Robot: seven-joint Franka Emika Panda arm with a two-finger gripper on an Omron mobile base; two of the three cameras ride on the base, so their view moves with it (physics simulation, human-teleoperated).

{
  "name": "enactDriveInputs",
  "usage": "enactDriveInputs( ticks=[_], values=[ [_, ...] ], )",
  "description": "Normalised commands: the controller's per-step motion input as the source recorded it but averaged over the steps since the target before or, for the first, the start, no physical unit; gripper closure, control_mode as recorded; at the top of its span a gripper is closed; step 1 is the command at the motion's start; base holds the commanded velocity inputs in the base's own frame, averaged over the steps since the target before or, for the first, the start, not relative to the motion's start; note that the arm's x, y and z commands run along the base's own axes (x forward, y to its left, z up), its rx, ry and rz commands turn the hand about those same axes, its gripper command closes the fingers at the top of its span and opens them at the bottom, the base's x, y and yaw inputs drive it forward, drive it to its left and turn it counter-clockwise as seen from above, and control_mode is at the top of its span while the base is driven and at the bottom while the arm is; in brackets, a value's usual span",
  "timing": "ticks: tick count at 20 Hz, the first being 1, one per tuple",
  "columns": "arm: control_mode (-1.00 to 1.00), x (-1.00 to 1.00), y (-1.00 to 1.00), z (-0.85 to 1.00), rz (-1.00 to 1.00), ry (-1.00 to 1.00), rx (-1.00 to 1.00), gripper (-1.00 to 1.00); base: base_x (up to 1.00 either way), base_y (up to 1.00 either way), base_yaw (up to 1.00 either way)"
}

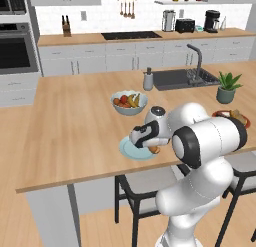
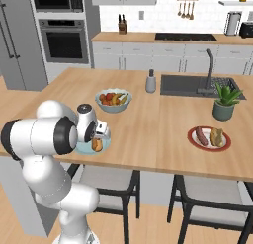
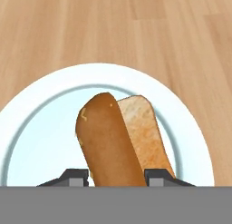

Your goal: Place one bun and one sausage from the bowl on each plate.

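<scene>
Pincer [image 3: 115, 175] is clamping on the bun [image 3: 108, 141] just above the blue plate [image 3: 41, 141], so it should be lowering until the bun is resting flat before letting go.

The hand view looks down on the light blue plate [image 3: 41, 128], which rests on the wooden counter [image 3: 113, 28]; a bun [image 3: 108, 141] rises from between the two dark fingertips [image 3: 72, 177] of the gripper [image 3: 115, 178], its far end rounded; the jaws stand narrowly apart, clamped on its near end; its cut face [image 3: 144, 132], pale and toasted, shows just right of the crust.
</scene>
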Motion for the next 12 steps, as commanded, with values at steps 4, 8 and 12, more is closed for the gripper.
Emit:
enactDriveInputs(
  ticks=[4,8,12],
  values=[
    [-1.00,0.00,0.00,0.00,0.00,0.00,0.00,-1.00,0.00,0.00,0.00],
    [-1.00,0.00,0.00,0.00,0.00,0.00,0.00,-1.00,0.00,0.00,0.00],
    [-1.00,0.00,0.00,0.00,0.00,0.00,0.00,-1.00,0.00,0.00,0.00]
  ],
)
